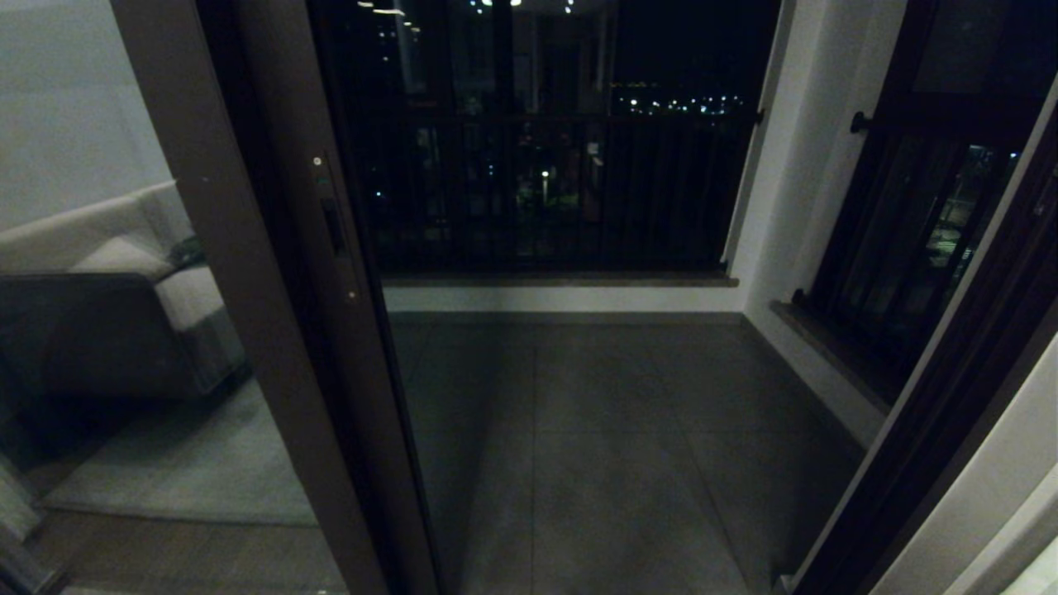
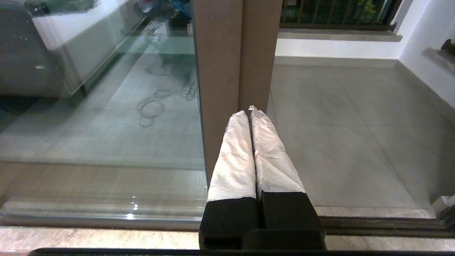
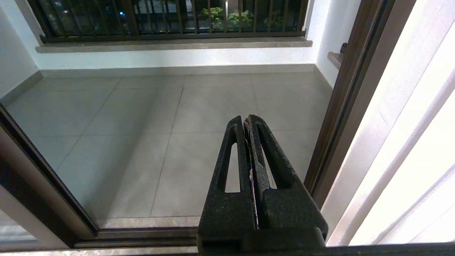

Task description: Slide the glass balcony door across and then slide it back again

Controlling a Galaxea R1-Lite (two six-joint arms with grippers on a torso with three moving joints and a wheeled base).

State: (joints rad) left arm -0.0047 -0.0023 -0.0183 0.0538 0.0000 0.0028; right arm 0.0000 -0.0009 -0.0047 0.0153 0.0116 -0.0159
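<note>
At the far left of the head view, the glass (image 1: 124,330) mirrors a pale sofa and a rug, so the room shows there as a reflection. Just to its right stands the glass balcony door (image 1: 331,347), its dark brown stile slanting through the frame with a narrow recessed handle slot (image 1: 333,227) and small screws above and below it. The doorway to the right of the stile is open onto the grey tiled balcony floor (image 1: 620,446), with a barred railing (image 1: 545,198) across the back and night lights beyond. Farther right is a barred side window (image 1: 909,240), then the dark door frame (image 1: 950,446) at the right edge. Neither arm appears in the head view. In the left wrist view, the left gripper (image 2: 249,112) points at the foot of the brown stile (image 2: 236,53), its white-wrapped fingers (image 2: 234,156) pressed together and holding nothing; whether the tips touch the stile is hard to judge. In the right wrist view, the right gripper (image 3: 246,121) hangs over the open threshold near the right frame, its black fingers (image 3: 263,156) closed together and empty.
</note>
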